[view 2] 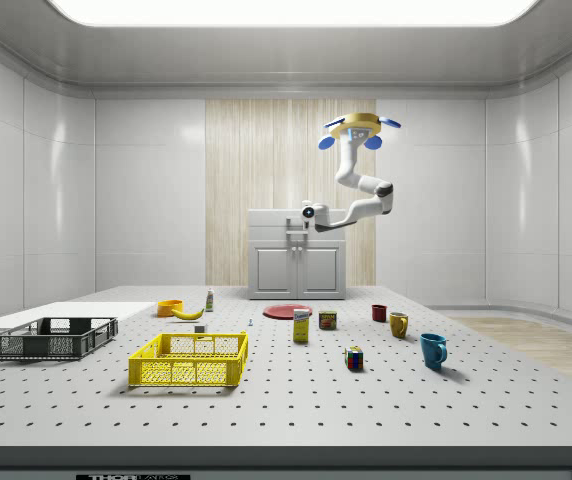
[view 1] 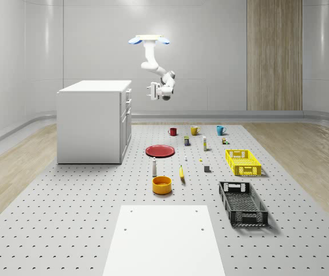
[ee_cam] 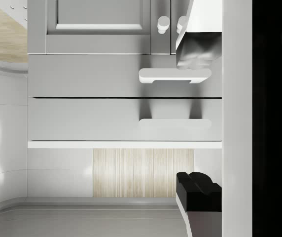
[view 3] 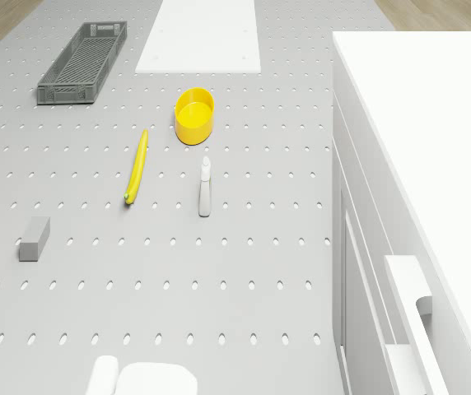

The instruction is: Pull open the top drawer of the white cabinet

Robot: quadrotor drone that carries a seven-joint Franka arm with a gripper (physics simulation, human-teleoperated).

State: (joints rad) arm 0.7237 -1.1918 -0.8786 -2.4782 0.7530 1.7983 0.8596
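Note:
The white cabinet (view 1: pixel 92 121) stands at the whole-scene view's left, its drawers facing right. Its top drawer (ee_cam: pixel 82 119) sits flush and shut, with a pale bar handle (ee_cam: pixel 174 124); a second drawer handle (ee_cam: pixel 174 75) lies below it. The drone (view 1: pixel 149 40) hovers in the air in front of the cabinet. Its arm hangs down and bends toward the drawer front. My gripper (view 1: pixel 151 91) is level with the top drawer, a short gap away and touching nothing. It is open: one finger (ee_cam: pixel 196 49) and the other (ee_cam: pixel 198 190) stand far apart. In the side view the gripper (view 2: pixel 294 226) is in front of the cabinet (view 2: pixel 296 262).
On the perforated floor lie a red plate (view 1: pixel 160 150), a yellow bowl (view 1: pixel 161 184), a banana (view 1: pixel 182 172), a small bottle (view 1: pixel 155 167), three mugs (view 1: pixel 194 130), a yellow crate (view 1: pixel 243 161) and a black crate (view 1: pixel 243 202). A white panel (view 1: pixel 163 238) lies at the front.

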